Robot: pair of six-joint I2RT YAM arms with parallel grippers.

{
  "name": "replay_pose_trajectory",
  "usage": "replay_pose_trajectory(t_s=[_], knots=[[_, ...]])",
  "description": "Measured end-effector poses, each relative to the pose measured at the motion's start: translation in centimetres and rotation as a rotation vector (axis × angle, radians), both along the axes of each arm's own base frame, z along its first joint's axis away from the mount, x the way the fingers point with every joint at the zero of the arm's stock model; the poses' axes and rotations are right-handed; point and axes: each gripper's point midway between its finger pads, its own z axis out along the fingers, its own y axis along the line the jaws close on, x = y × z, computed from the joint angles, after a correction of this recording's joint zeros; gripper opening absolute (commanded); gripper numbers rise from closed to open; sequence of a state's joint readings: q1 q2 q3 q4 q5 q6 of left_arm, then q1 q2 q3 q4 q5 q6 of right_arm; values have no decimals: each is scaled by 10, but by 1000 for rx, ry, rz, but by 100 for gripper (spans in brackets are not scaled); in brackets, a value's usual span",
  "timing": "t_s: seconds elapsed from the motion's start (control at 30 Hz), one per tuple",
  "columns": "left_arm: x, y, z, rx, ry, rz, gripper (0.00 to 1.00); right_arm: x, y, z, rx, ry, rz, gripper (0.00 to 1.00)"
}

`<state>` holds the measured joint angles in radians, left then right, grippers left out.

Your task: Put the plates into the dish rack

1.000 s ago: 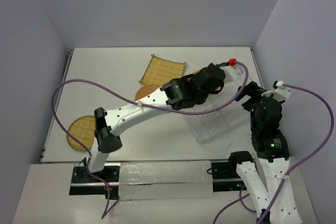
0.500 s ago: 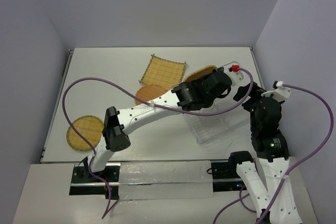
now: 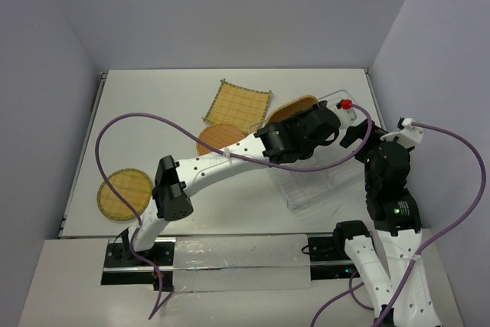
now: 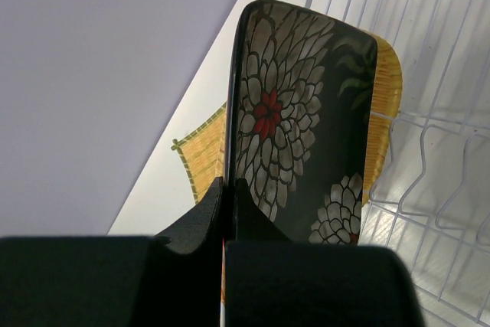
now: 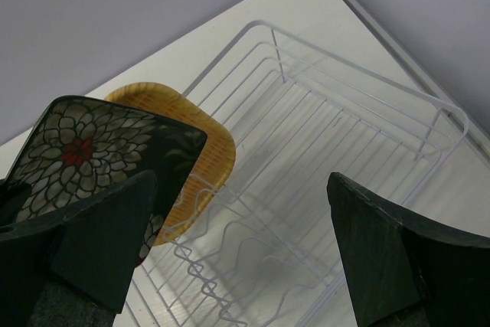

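From above, the left arm (image 3: 230,155) stretches across to the rack's (image 3: 310,189) far end, where one tan plate (image 3: 291,106) stands on edge, while three woven plates (image 3: 125,193) lie flat on the table (image 3: 153,97). In the left wrist view the left gripper (image 4: 228,197) pinches the dark plate (image 4: 306,128) by its rim, keeping it upright and just beside the tan one, likely so it can slip between tines. The right wrist view shows the right gripper (image 5: 245,254) spread wide and empty above the rack, seemingly standing by; the dark plate's lower edge is hidden.
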<state>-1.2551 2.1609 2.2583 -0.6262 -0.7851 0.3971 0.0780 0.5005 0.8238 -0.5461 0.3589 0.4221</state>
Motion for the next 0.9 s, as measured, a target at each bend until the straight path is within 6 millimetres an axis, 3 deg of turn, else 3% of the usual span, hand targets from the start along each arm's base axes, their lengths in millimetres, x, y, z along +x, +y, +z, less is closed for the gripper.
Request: replay_pose_trajectory(t_s=[0.37,0.9], knots=[[-3,-1,-16,49,1,13,0,3,1,-4,0,17,4,100],[-4,5,-7,56,-39,57,0,7,1,-9,2,40,2,100]])
